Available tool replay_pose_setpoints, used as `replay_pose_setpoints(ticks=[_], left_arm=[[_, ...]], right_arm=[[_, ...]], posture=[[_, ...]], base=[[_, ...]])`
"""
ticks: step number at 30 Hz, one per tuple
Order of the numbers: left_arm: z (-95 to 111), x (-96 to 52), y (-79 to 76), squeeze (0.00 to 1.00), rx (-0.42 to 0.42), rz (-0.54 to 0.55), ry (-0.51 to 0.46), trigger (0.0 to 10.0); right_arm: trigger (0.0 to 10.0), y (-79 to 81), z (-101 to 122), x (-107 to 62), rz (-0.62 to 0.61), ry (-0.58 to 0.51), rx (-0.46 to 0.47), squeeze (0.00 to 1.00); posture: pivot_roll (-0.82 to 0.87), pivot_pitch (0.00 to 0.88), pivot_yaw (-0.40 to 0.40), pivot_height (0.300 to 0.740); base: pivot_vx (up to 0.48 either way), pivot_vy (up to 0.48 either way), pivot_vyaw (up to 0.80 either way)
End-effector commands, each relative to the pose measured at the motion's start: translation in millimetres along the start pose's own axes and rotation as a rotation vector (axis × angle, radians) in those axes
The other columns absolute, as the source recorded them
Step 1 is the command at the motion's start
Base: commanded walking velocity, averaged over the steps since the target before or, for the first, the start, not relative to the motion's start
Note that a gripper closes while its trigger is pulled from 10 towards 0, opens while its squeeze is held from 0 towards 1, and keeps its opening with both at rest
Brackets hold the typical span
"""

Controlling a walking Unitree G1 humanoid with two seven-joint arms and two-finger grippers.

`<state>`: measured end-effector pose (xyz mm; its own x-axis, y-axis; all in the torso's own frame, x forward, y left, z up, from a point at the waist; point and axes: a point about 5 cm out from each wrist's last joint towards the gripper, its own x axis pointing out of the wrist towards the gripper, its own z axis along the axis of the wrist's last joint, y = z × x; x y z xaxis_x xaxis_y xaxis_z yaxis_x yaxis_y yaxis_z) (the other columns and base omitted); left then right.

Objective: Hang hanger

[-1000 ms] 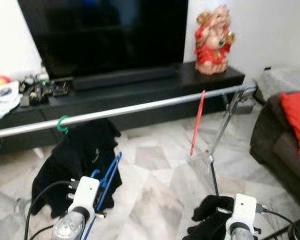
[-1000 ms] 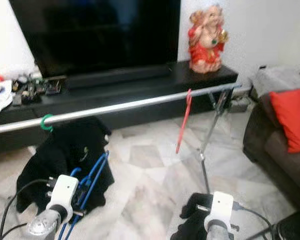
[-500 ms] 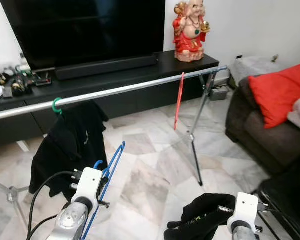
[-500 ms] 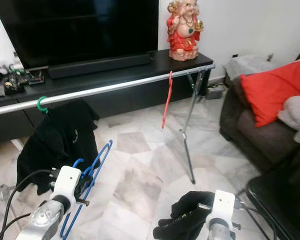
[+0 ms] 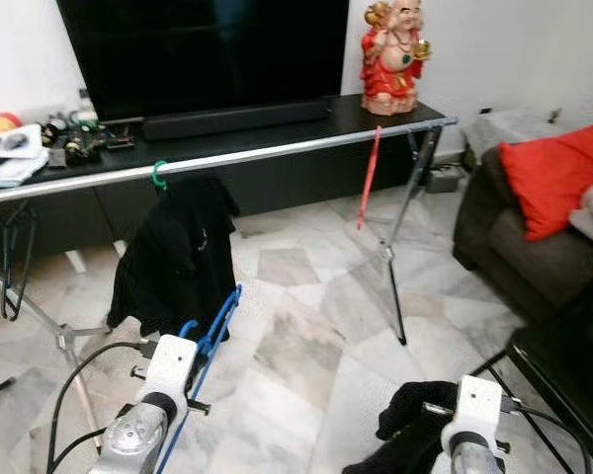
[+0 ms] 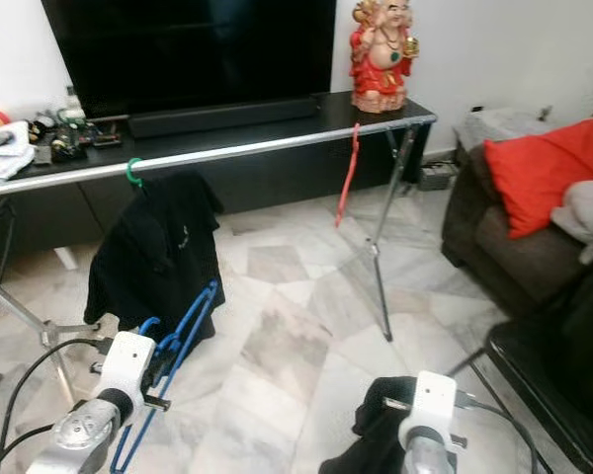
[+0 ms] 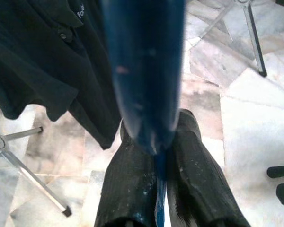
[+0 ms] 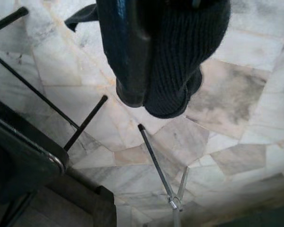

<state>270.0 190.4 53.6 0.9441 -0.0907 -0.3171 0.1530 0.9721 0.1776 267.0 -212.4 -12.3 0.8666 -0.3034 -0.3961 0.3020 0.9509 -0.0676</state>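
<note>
A silver rail [image 5: 277, 150] on tripod legs runs across the room in front of the TV bench. On it hang a black shirt [image 5: 178, 262] on a green hanger hook [image 5: 159, 174] and a bare red hanger [image 5: 370, 176]. My left gripper [image 7: 154, 142] is low at the left, shut on a blue hanger [image 5: 210, 351] that points up toward the black shirt. My right gripper [image 8: 151, 94] is low at the right, shut on a black knitted garment [image 5: 405, 420] that droops beneath it.
A black TV bench [image 5: 277, 128] with a red statue [image 5: 393, 54] stands behind the rail. A dark sofa with a red cushion [image 5: 553, 178] is at the right. Beside my right arm is a black chair frame [image 8: 33, 142]. The rail's tripod leg [image 5: 393, 286] stands on the marble floor.
The view has swung to the right then back left and pulled away from the rail. Both grippers keep the same hold on the blue hanger and the black garment.
</note>
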Motion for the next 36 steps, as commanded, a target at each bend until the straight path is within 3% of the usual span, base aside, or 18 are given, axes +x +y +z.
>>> replay_pose_setpoints(ticks=[1, 11, 23, 28, 32, 34, 36], left_arm=[[0, 0.8, -4.5, 0.0, 0.006, -0.031, 0.009, 10.0], [3, 4.6, -19.2, 0.0, 0.045, -0.192, 0.023, 10.0], [19, 11.0, -21.5, 0.0, 0.096, -0.282, -0.001, 10.0], [27, 9.3, -33.9, 0.0, 0.306, -0.605, 0.06, 10.0], [28, 4.1, -39.9, 0.0, 0.392, -0.799, 0.134, 10.0], [32, 3.2, -43.4, 0.0, 0.426, -0.868, 0.142, 10.0], [39, 4.2, -49.8, 0.0, 0.407, -0.928, 0.135, 10.0]], right_arm=[[10.0, 1.0, 5, 2.2, 0.011, -0.012, -0.007, 0.0], [10.0, 19.7, 36, 14.1, 0.104, -0.066, -0.021, 0.0], [10.0, 26.6, 48, 20.0, 0.138, -0.053, -0.076, 0.0], [10.0, 30.1, 71, 29.0, 0.159, -0.068, -0.179, 0.0], [10.0, 34.8, 85, 32.7, 0.173, -0.089, -0.27, 0.0], [10.0, 38.2, 92, 33.9, 0.182, -0.101, -0.267, 0.0], [10.0, 42.7, 99, 34.8, 0.19, -0.111, -0.266, 0.0]], posture=[[0.1, 0.012, 0.017, 0.74], [0.1, 0.0, 0.018, 0.74], [0.11, 0.0, 0.016, 0.74], [0.1, 0.0, 0.013, 0.74], [0.1, 0.0, 0.012, 0.74], [0.11, 0.0, 0.012, 0.74], [0.1, 0.0, 0.013, 0.74]], base=[[0.0, 0.0, 0.0], [0.0, 0.0, 0.0], [0.0, 0.0, 0.0], [0.0, 0.0, 0.0], [0.0, 0.0, 0.0], [0.0, 0.0, 0.0], [0.0, 0.0, 0.0]])
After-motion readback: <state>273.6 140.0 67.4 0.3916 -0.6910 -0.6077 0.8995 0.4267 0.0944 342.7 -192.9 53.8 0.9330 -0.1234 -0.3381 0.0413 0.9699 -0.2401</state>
